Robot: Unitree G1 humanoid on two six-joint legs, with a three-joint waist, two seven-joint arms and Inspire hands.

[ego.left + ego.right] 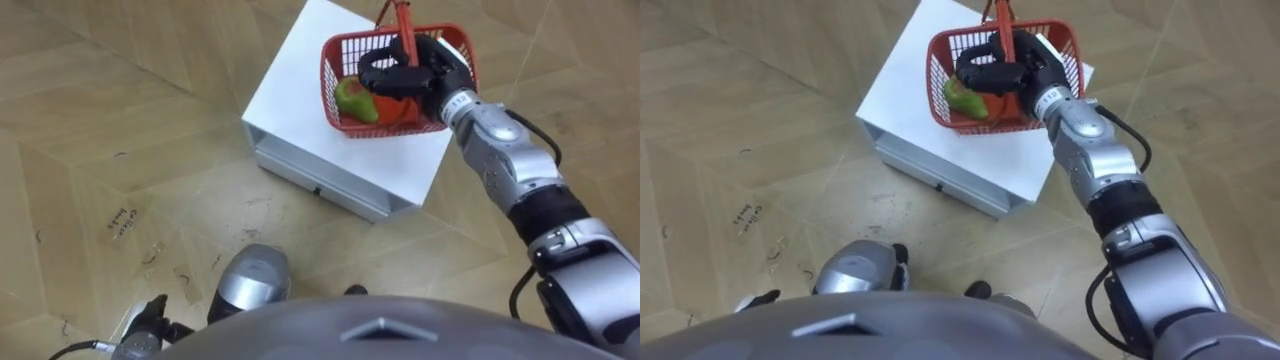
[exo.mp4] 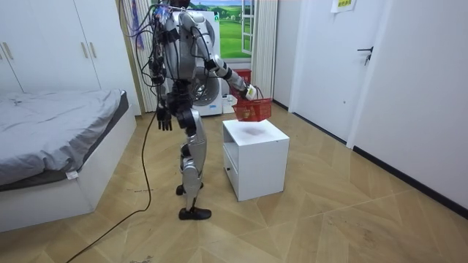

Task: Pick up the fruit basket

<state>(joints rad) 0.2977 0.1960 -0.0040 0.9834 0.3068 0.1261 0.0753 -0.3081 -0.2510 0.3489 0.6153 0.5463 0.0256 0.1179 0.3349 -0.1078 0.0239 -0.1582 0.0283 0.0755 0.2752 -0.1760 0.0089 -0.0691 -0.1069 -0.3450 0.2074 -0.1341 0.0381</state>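
Red mesh fruit basket, green fruit inside, right hand fingers clamped on handle.

Item 1: fruit basket is red plastic w/ open lattice walls; handle same red. Inside: green fruit, plus orange-red item, ID unclear. Right hand: black; forearm silver-grey w/ black band. Left hand: dark. Cabinet: plain white, no pattern. Floor: tan wood, herringbone, dark scuffs. Bed: grey cover, white base. Wardrobe and door: white.
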